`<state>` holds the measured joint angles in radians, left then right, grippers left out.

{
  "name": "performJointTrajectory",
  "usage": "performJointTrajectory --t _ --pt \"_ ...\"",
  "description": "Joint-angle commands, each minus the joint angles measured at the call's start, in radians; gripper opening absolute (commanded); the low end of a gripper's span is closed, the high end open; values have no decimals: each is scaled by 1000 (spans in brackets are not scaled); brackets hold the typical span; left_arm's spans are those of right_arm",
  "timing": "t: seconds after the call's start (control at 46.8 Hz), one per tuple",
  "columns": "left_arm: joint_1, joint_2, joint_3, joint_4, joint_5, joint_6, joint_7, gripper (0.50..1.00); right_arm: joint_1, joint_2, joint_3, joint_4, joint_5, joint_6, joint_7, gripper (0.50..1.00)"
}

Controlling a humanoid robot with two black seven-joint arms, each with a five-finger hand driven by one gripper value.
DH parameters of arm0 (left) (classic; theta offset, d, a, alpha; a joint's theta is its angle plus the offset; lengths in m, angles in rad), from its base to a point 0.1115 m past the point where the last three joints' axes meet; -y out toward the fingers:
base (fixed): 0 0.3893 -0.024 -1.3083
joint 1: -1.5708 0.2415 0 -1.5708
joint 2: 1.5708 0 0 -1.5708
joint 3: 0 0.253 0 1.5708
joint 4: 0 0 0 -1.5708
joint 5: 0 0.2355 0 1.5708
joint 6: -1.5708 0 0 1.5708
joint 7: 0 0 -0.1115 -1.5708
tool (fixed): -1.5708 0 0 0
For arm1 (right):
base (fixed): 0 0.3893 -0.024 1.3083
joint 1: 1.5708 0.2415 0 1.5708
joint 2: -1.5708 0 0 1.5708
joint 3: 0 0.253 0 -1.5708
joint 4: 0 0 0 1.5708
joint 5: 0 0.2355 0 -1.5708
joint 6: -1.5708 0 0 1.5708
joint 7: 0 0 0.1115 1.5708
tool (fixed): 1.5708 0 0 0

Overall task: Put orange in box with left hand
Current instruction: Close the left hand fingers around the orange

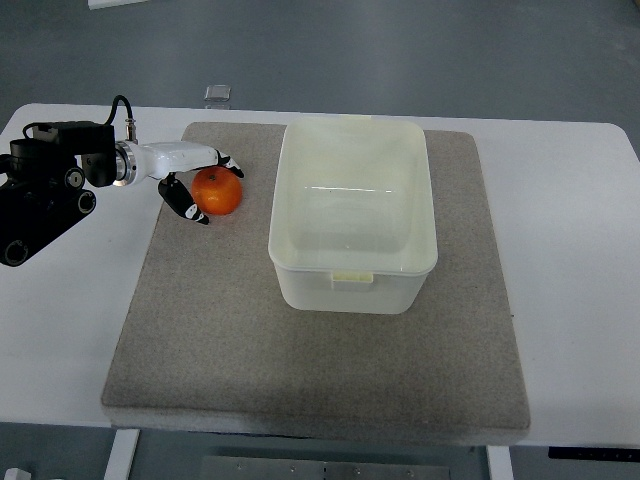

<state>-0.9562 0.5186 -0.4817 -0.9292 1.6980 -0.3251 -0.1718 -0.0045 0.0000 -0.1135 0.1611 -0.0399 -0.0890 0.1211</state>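
The left arm reaches in level from the counter's point(570, 260) left edge, its white hand point(190, 175) stretched toward the orange point(217, 191). The dark-tipped fingers point(187, 203) curl around the fruit on both sides, touching it. The orange sits on the grey mat point(300, 360) near its far left corner, just beside the open, pale box point(352, 275), still outside it.

Your left arm point(60, 185) reached in from the left; your left hand point(196, 180) had its fingers point(186, 205) curled around something.
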Motion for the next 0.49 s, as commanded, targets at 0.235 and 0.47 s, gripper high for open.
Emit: performJointTrajectory --t 0.235,0.47 --pt "-41 3 0 0 -1 0 0 500 0 0 0 0 0 0 0 932" --pt "-177 34 -11 -7 -47 -22 -8 500 1 0 0 0 0 0 0 932"
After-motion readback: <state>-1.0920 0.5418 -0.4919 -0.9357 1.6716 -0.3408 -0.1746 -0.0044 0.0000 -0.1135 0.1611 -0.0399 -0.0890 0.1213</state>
